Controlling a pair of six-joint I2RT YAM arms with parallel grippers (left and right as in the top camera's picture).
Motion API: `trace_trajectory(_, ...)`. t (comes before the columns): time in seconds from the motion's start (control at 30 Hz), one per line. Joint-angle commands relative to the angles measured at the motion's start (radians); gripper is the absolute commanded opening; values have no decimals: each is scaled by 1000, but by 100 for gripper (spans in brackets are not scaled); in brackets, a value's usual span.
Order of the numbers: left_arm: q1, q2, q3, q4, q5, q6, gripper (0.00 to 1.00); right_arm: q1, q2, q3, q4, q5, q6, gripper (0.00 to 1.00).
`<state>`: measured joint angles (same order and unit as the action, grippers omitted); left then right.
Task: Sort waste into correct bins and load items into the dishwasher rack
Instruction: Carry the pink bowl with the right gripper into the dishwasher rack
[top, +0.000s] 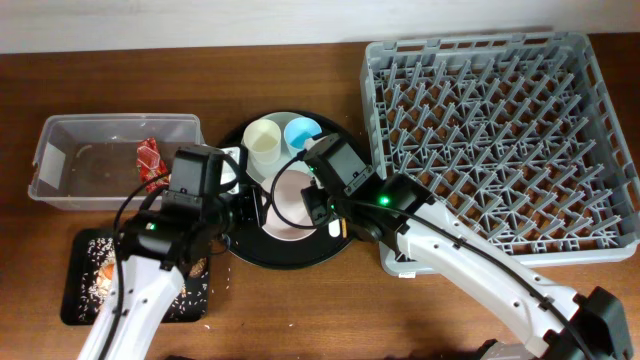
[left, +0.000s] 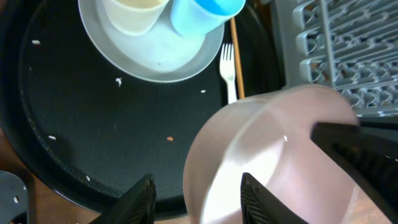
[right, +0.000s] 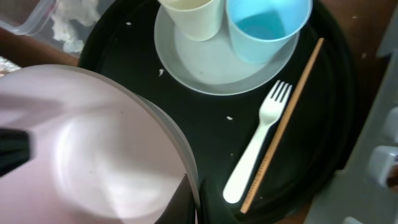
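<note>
— Wooden counter (top: 330, 310) all round. What do the containers hold?
— Off to the left of both arms' fingers, the clear tub (top: 80, 170) holds a red wrapper (top: 150, 160), and the shallow black tray (top: 68, 285) holds pale food scraps (top: 105, 270). Under the fingers, the round black tray (top: 290, 255) carries a pale plate (left: 155, 59) with the cream cup (top: 263, 140) and light blue cup (top: 299, 131) on it.
— And the white-pinkish bowl (top: 290, 200)?
— Tilted, with its rim pinched in the closed right fingers (left: 354, 152). The left fingers (left: 142, 199) stand apart, astride the opposite rim. The white fork (right: 258, 146) and chopstick (right: 286, 118) lie just beyond the right fingers, and the grey rack (top: 490, 140) is to their right.
</note>
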<state>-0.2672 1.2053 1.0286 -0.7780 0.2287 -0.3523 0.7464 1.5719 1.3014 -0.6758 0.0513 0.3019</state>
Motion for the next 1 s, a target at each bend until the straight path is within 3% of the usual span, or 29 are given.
trace_trajectory(0.0,2,-93,51,2,-8,10,49,4,-10,12,3,115,-5,4)
trace_trajectory(0.1,2,-168,57,7,-81,10,62,4,-11,12,52,269,-15,4)
trace_trajectory(0.23,2,-193,57,6,-182,10,97,4,-13,12,72,710,-264,4)
trace_trajectory(0.3,1,-193,57,6,-185,10,99,4,-13,12,109,922,-382,4)
trace_trajectory(0.43,1,-193,57,5,-185,10,99,-48,-13,12,196,1106,-618,4)
trace_trajectory(0.53,1,-193,57,-1,-185,10,99,-143,-13,12,224,1109,-625,4)
trace_trajectory(0.67,2,-193,57,-2,-185,10,99,-365,-13,12,424,1093,-877,4)
trace_trajectory(0.83,2,-193,57,-2,-185,10,99,-631,0,12,708,789,-1085,4)
trace_trajectory(0.97,1,-193,57,-2,-185,10,99,-715,131,12,965,689,-1261,4)
